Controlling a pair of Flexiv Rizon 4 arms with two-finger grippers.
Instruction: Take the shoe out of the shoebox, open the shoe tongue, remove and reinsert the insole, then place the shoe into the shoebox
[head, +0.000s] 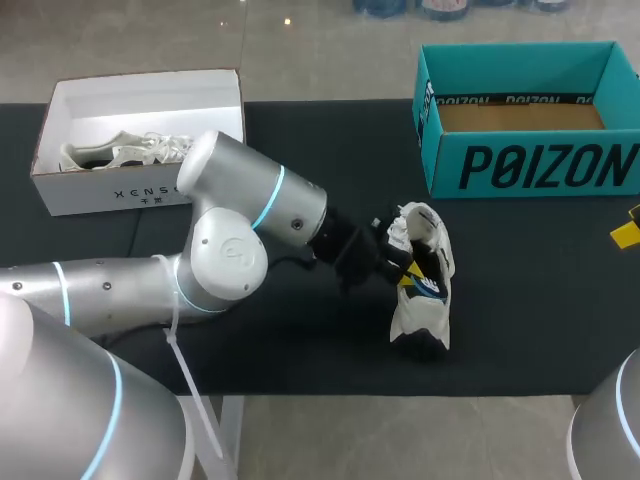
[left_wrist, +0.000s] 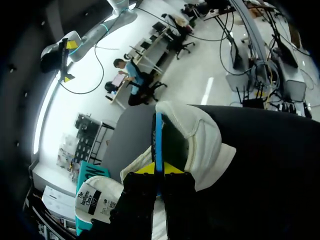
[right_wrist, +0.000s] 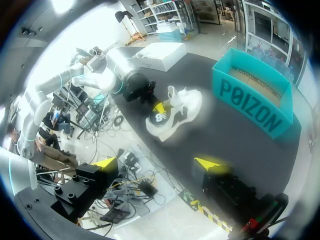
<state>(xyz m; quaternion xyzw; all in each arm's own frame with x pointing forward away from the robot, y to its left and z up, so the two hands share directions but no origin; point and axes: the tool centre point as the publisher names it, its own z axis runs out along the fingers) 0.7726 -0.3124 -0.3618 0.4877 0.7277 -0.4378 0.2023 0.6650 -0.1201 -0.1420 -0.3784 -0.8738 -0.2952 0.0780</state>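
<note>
A white-and-black sneaker (head: 428, 300) lies on the black desk (head: 300, 345), outside both boxes. It is near the front wall of the open teal cardboard shoebox (head: 540, 165) and well apart from the open white shoebox (head: 110, 192) at the desk's far left. The teal box shows only its bare brown floor. The white box holds a second, pale laced shoe (head: 115, 153).

The left arm comes in from the left and reaches past the middle of the desk. It places the left gripper (head: 398, 262) at the sneaker's opening. In the left wrist view its two yellow-tipped fingers stand close together. They are clamped from both sides on a thin blue strip (left_wrist: 158, 135) that rises edge-on out of the shoe's mouth. The white padded collar curves around just beside the strip. The pictures do not show whether the strip is the insole.

The right gripper (right_wrist: 159, 164) hangs off the desk's right end, well apart from the sneaker and touching nothing. Its fingers are spread wide with nothing between them. From there the sneaker is seen ahead of it, with the left gripper at the sneaker's far side and the teal box beside the sneaker.
</note>
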